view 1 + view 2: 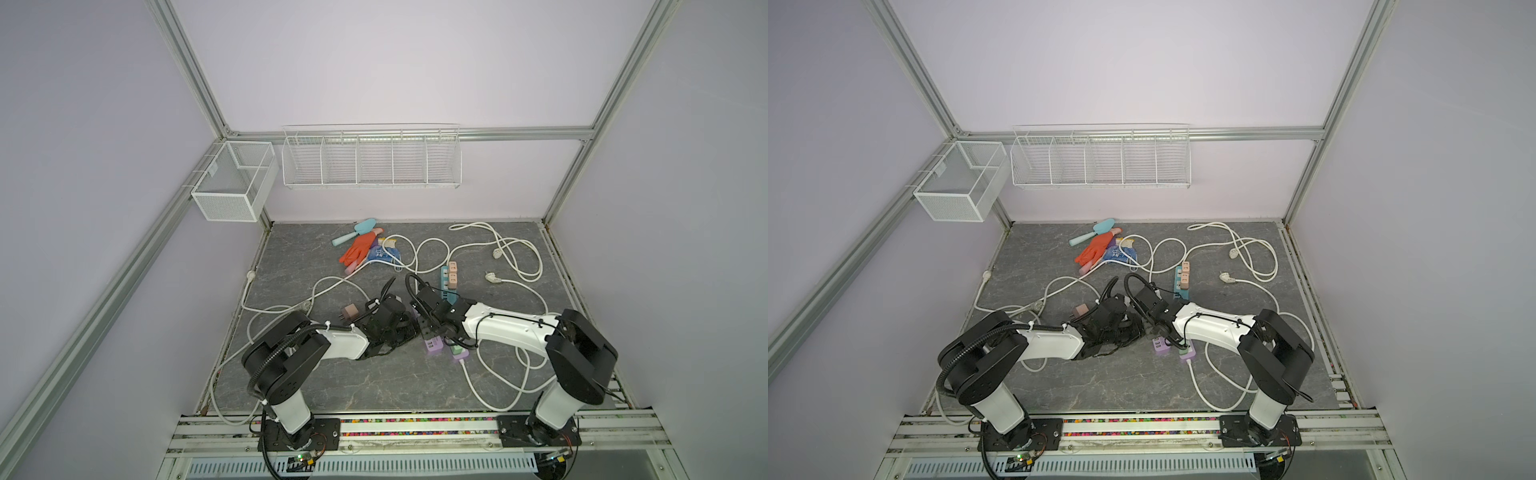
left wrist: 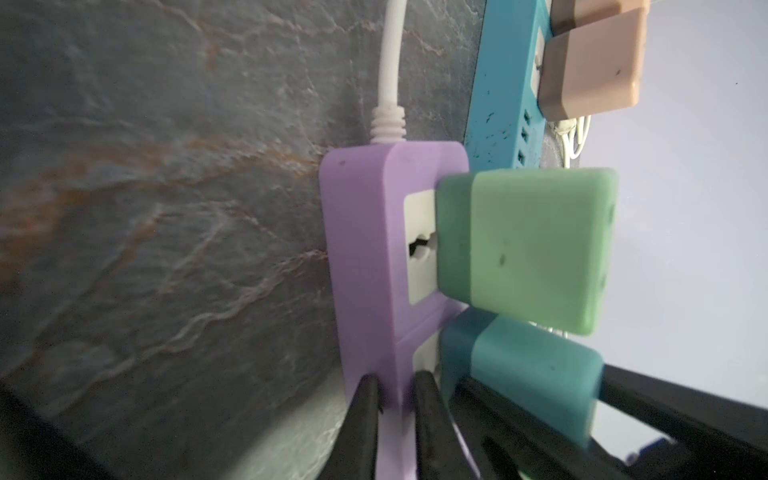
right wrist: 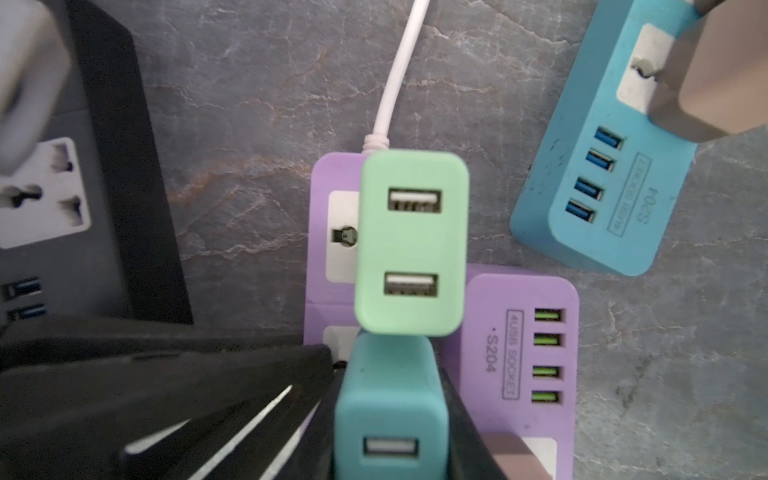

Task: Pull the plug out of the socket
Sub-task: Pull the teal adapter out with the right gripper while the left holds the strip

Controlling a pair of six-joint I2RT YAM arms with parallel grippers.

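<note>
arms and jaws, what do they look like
The left arm and right arm have white shells between black joints. A black corrugated hose runs along the left arm; thin black cables run along both. Jaws are black and tapered.

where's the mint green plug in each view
Top view: mint green plug, tiny, just below the right arm.
Top view: mint green plug, same spot.
Left wrist: mint green plug on the purple strip, beside the teal plug.
Right wrist: mint green plug, mid-frame, USB ports showing.
Shared landmark: blue power strip.
</note>
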